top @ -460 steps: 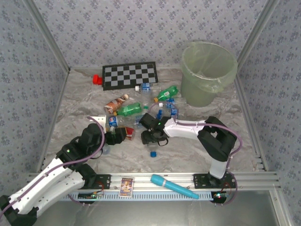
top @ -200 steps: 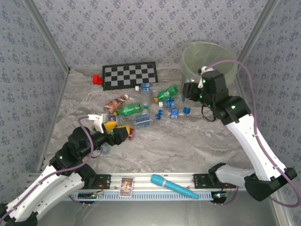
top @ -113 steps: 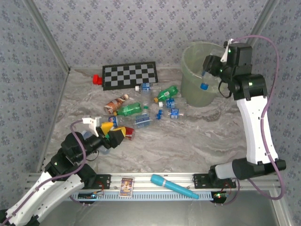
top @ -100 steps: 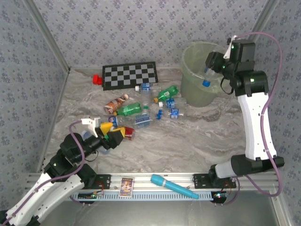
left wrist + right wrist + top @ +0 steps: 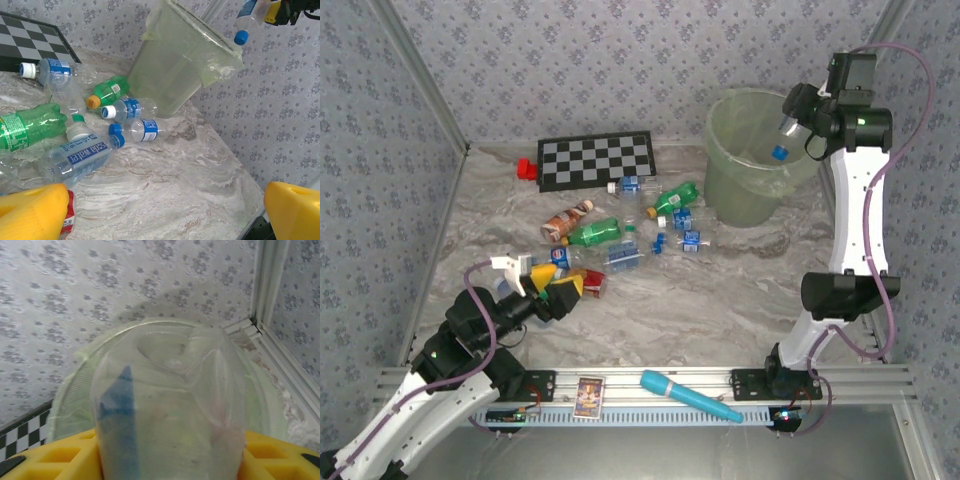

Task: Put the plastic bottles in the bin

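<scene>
Pinching a clear bottle (image 5: 782, 145) between the yellow pads (image 5: 50, 457) of the right gripper (image 5: 790, 120), jaws closed partway onto its crumpled body, blue cap hanging downward. Carrying it high over the mouth of the bin (image 5: 730, 195), toward the right side of the rim in the top view, presumably for clearing the tall wall and letting the load fall inside rather than beside it. Gripping by the body and not the neck, judging from the wrist view, probably because of the flatter faces on the crushed middle. Holding the left gripper (image 5: 552, 283) well above the table (image 5: 720, 290), jaws spread wide with nothing between them, and pointing it toward the remaining bottles (image 5: 620, 228), seemingly in readiness for the next pick. Lying scattered between the checkerboard (image 5: 598, 160) and the foot of the bin: green, clear and one brown, all outside it. Leaving, by that count, most of the job undone.
</scene>
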Available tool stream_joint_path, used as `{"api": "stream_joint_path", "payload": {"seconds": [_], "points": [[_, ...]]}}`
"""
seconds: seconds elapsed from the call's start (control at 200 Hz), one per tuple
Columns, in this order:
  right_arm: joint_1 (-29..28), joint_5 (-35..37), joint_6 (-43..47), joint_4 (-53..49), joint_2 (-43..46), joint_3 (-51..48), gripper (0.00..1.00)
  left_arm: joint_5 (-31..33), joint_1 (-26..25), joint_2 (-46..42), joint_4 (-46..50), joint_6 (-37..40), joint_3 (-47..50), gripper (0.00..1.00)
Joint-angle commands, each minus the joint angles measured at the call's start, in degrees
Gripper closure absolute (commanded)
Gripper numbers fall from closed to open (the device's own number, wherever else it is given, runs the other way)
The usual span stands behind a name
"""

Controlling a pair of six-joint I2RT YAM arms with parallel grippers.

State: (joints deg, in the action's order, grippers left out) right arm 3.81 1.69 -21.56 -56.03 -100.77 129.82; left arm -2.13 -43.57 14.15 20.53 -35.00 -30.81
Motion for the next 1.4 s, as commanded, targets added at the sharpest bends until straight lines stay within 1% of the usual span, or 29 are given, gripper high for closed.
{"api": "stream_joint_path", "payload": {"seconds": [0.0, 0.08, 0.12, 0.15, 0.18, 0.185, 0.19, 0.205, 0.345, 0.47, 0.54, 0.64, 0.79, 0.92, 1.025, 1.09, 1.159, 1.309, 1.394], "points": [[0.68, 0.07, -0.69, -1.91, -0.81, 2.02, 0.45, 0.54, -0.15, -1.22, 2.08, 0.55, -1.49, 0.0], [0.65, 0.81, -0.43, -1.05, -0.66, 2.02, 0.41, 1.05, -0.2, -1.57, 2.4, 0.55, -1.45, 0.0], [0.59, 0.73, -0.49, -1.04, -0.57, 2.11, 0.36, 1.16, -0.13, -1.5, 2.32, 0.52, -1.28, 0.0], [0.64, 0.86, -0.49, -1.03, -0.41, 2.35, 0.28, 1.16, -0.17, -1.57, 2.16, 0.39, -1.2, 0.0], [0.5, 1.07, -0.27, -1.01, -0.18, 2.51, 0.13, 1.16, -0.19, -1.45, 2.06, 0.31, -1.06, 0.0], [0.5, 1.09, -0.3, -1.01, -0.11, 2.48, 0.06, 1.16, -0.15, -1.43, 1.97, 0.3, -0.99, 0.0], [0.45, 1.06, -0.27, -1.06, -0.08, 2.51, 0.03, 1.16, -0.17, -1.42, 1.97, 0.29, -1.0, 0.0], [0.44, 1.07, -0.25, -1.08, 0.08, 2.43, 0.0, 1.12, -0.18, -1.44, 1.89, 0.21, -0.96, 0.0], [-1.29, 1.08, -0.22, -0.76, 2.24, 1.44, 0.0, 1.15, -0.18, -1.27, 1.5, -0.19, -0.53, 0.0], [-5.25, 2.59, 0.72, 0.19, 5.06, -1.13, 0.0, 1.52, -0.15, -1.0, 1.53, -0.49, -0.06, 0.0], [-7.62, 3.16, 0.85, 2.27, 7.57, -4.61, 0.0, 1.52, -0.19, -0.63, 1.5, -0.72, 0.13, 0.0], [-11.1, 3.3, 0.27, 6.63, 12.15, -12.49, 0.0, 1.72, -0.16, -0.1, 1.78, -1.16, 0.47, 0.0], [-16.79, 3.58, 0.25, 11.03, 17.24, -22.15, 0.0, 3.4, -0.12, 0.93, 2.14, -1.75, 0.8, 0.0], [-22.01, 4.48, 2.2, 12.87, 19.62, -27.98, 0.0, 6.35, -0.2, 2.5, 3.31, -2.7, 0.76, 0.0], [-25.09, 3.68, 3.07, 14.42, 21.62, -32.52, 0.0, 10.62, -0.19, 4.47, 6.03, -4.35, 0.84, 0.0], [-28.06, 3.57, 4.75, 15.66, 23.01, -35.48, 0.0, 13.67, -0.16, 5.92, 8.17, -6.06, 0.98, 0.0], [-30.83, 3.2, 6.36, 16.68, 24.55, -38.4, 0.0, 15.38, -0.14, 7.38, 10.04, -7.84, 1.36, 0.0], [-34.55, -0.2, 5.88, 18.11, 27.03, -44.15, 0.0, 19.54, -0.12, 9.0, 13.31, -13.66, 2.88, 0.0], [-36.83, -0.51, 5.49, 20.03, 28.47, -47.81, 0.01, 22.42, -0.19, 9.14, 15.46, -17.88, 4.05, 0.0]]}}
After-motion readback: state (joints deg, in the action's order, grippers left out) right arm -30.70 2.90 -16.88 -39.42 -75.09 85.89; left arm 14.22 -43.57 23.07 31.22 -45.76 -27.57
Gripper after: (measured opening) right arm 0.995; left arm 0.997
